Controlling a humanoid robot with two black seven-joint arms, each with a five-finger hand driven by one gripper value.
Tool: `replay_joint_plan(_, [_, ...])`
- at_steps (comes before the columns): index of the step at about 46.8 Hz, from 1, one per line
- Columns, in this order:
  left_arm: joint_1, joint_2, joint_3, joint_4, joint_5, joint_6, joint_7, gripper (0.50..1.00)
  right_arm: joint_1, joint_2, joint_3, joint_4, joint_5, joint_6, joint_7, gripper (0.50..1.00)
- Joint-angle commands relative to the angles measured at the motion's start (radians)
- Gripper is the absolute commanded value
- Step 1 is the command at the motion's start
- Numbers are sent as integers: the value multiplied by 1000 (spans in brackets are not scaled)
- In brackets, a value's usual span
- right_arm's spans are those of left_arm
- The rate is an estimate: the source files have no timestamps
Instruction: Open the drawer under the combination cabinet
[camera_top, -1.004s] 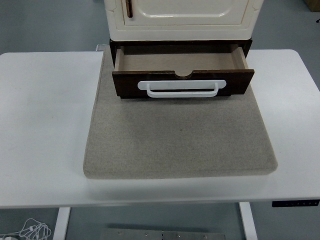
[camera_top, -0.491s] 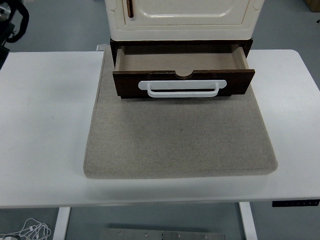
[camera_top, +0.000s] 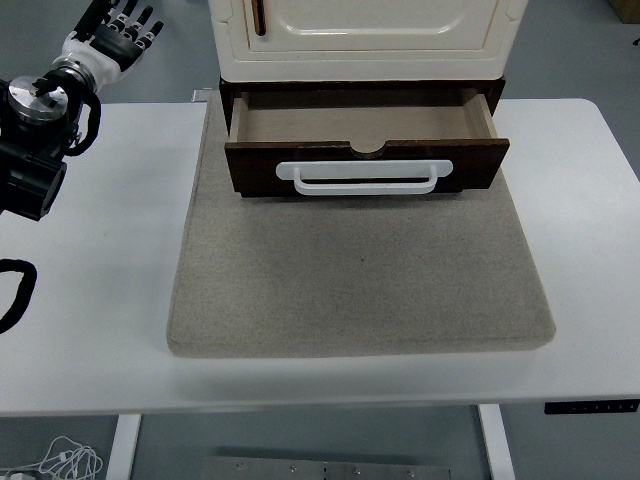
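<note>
The cream combination cabinet stands at the back of the table on a dark wooden base. Its drawer is pulled out toward me, showing an empty pale interior. A white bar handle runs across the dark brown drawer front. My left hand is raised at the top left corner, far left of the cabinet, with its fingers spread and holding nothing. The left arm's black forearm comes in along the left edge. My right arm is out of view.
A grey felt mat lies under the cabinet and covers the middle of the white table. White cables lie on the floor at the bottom left.
My left arm has come into view from the left edge and lowered, the hand now showing at the top left. The drawer and cabinet have not moved.
</note>
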Motion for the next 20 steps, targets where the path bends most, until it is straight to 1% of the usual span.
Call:
replay_joint_plan(1, [13,-11,-15,0,1,-17,0,1000,0,0,2,0,0,0,0,926])
replay_joint_plan(5, [22,-20,-20,0,1,-25,-1,1000,0,0,2,0,0,0,-2,926])
replay_joint_plan(11, [25,-37,-18,2,4,-54,-3,1000,-2,0,4,0,0,0,-2,926])
replay_joint_plan(20, [25,-72,-15,0,15,-57,-14,1000,-2,0,5,0,2,0,-2,926])
